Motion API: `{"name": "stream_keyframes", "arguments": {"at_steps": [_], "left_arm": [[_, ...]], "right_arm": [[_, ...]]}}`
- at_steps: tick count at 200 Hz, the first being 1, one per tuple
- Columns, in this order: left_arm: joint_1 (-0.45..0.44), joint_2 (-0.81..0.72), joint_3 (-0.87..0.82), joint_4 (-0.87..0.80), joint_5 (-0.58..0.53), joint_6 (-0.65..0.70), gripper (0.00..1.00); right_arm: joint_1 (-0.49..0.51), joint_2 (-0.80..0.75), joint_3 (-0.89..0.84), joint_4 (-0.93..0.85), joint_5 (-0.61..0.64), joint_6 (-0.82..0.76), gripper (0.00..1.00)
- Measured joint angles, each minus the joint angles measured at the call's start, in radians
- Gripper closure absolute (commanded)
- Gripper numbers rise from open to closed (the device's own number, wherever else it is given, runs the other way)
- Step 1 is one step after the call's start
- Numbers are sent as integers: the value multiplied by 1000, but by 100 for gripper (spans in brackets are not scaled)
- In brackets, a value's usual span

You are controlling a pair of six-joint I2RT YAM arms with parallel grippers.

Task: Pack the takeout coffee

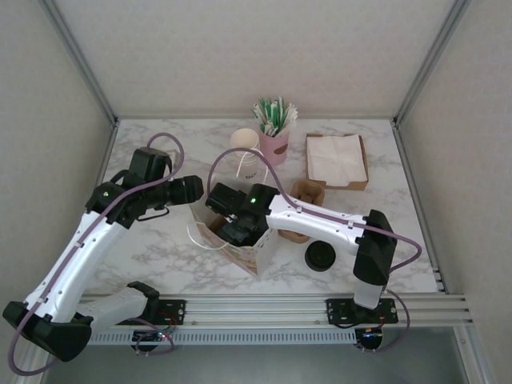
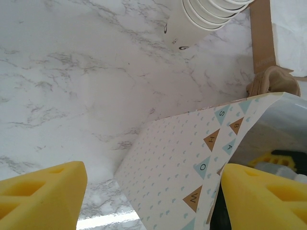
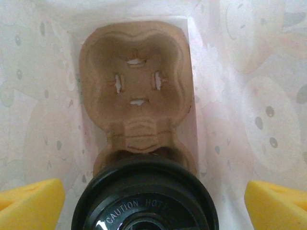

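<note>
Coffee (image 3: 144, 196), capped in black, is seen at the near pocket of a pulp tray (image 3: 136, 72) inside the bag (image 3: 240, 96). Right fingers (image 3: 29, 203) are held apart, clear of its lid. Left fingers (image 2: 43, 196) are spread, nothing between them, above the worktop (image 2: 72, 72).
</note>
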Motion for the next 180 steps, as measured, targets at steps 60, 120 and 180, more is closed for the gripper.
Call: {"name": "stream_keyframes", "arguments": {"at_steps": [60, 120, 180], "left_arm": [[-5, -1, 2, 0, -1, 0, 27], [-5, -2, 8, 0, -26, 0, 27], [-6, -2, 10, 0, -46, 0, 27]], "right_arm": [[0, 22, 50, -22, 1, 6, 1], [-1, 22, 72, -52, 8, 25, 1], [-1, 20, 98, -82, 8, 33, 1]]}}
